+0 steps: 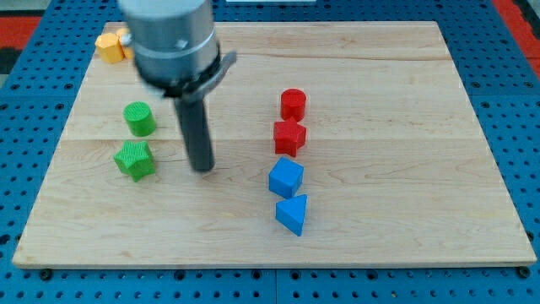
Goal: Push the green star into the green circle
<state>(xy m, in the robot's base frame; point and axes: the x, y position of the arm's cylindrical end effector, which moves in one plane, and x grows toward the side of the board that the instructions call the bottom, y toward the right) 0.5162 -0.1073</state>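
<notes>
The green star point(135, 160) lies on the wooden board at the view's left. The green circle point(139, 118), a short cylinder, stands just above it with a small gap between them. My tip point(202, 169) rests on the board to the right of the green star, about one block's width away, and below and right of the green circle. It touches neither block.
A red cylinder point(293, 104) and a red star point(289, 137) sit right of centre. Below them lie a blue cube point(285, 178) and a blue triangle point(293, 214). A yellow block point(110, 46) sits at the top left corner, partly behind the arm. The board's left edge point(51, 160) is near the green blocks.
</notes>
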